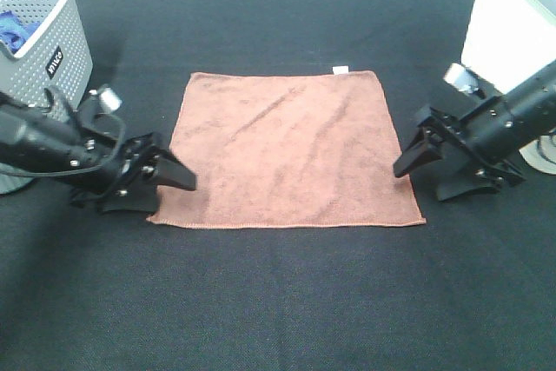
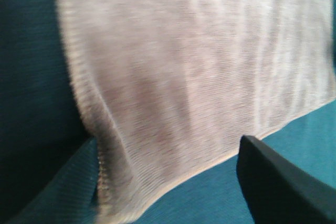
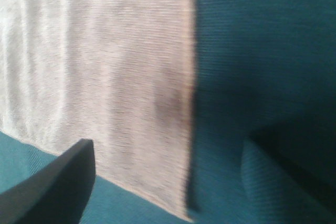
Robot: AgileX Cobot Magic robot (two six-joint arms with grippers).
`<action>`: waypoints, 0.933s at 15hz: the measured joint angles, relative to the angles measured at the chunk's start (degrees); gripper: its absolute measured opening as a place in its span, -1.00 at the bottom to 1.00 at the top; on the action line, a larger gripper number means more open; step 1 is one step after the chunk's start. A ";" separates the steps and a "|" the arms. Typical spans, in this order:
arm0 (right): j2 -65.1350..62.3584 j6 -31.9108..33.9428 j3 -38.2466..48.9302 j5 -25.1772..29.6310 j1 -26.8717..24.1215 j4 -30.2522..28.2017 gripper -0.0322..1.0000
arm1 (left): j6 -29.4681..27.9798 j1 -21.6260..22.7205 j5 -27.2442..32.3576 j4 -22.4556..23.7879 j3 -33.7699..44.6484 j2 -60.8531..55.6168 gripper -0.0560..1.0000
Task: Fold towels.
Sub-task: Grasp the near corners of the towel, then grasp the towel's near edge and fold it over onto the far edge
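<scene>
**Terracotta towel spread flat between two open end effectors**

The reddish-brown square microfibre towel [image 1: 287, 149] lies unfolded at the middle of the black cloth-covered surface [image 1: 278, 301]. Its near hem runs straight from left to right. Being square, it has no clear long axis, and its sides sit roughly in line with the camera's view.

The left end effector [image 1: 172, 193] sits low at the towel's near-left corner. Its upper finger [image 1: 178, 178] reaches over the left edge, while the other sits on the bare surface just outside. Its jaws stand apart. In the left wrist view the hemmed corner lies ahead of one dark finger [image 2: 278, 182], and the cloth looks slightly rumpled there. The left arm comes in low from the left side, angled toward the towel.

The right end effector [image 1: 421, 182] straddles the right edge, a little further back than the near-right corner and not visibly touching the cloth. Its jaws also stand apart. The right wrist view shows one finger [image 3: 52, 187] near the towel's hem. The right arm slants down from the right.

On the far edge, close to the right corner, is a small white tag [image 1: 340, 69]. Far left stands a grey perforated plastic basket [image 1: 52, 41] with a blue cloth [image 1: 13, 30] inside.
</scene>
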 joint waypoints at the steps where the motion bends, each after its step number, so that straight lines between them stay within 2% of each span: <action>1: 0.06 -0.34 -0.23 -0.29 1.60 0.06 0.49 | 0.00 -0.80 0.74 -0.57 -1.15 0.80 0.44; 3: 0.11 -0.34 -0.17 -1.60 4.18 0.23 0.41 | 0.00 -2.29 1.49 -1.43 -2.06 1.78 0.37; 4: 0.23 0.00 -0.17 -2.12 4.18 0.17 0.30 | -0.52 -2.41 1.55 -1.38 -2.18 2.12 0.23; 5: 0.34 0.74 -0.17 -2.75 4.13 -0.40 0.14 | -2.06 -2.41 1.49 -0.52 -2.18 2.46 -0.03; 7: 0.92 2.69 -0.17 -3.95 4.13 -1.78 -0.43 | -4.98 -2.41 1.38 2.46 -2.18 3.04 -0.69; 8: 1.15 3.09 -0.17 -4.18 4.13 -2.64 -0.69 | -5.61 -2.41 1.38 3.84 -2.18 3.21 -0.85; 9: 1.26 3.50 -0.17 -4.18 4.13 -2.98 -0.89 | -6.70 -2.41 1.38 4.47 -2.18 3.21 -0.88; 10: 1.32 4.41 -0.17 -4.01 4.13 -3.04 -0.94 | -8.48 -2.41 1.38 6.47 -2.18 2.64 -0.89; 12: 1.26 4.64 -0.17 -2.64 4.13 -3.50 -0.94 | -11.34 -2.41 1.38 10.77 -2.12 0.46 -0.89; 13: 1.26 4.64 -0.17 -2.64 4.13 -3.50 -0.94 | -11.34 -2.41 1.38 10.77 -2.12 0.46 -0.89; 14: 0.97 4.81 0.00 -1.49 4.13 -4.18 -0.94 | -13.52 -2.41 1.43 13.64 -2.06 -0.80 -0.89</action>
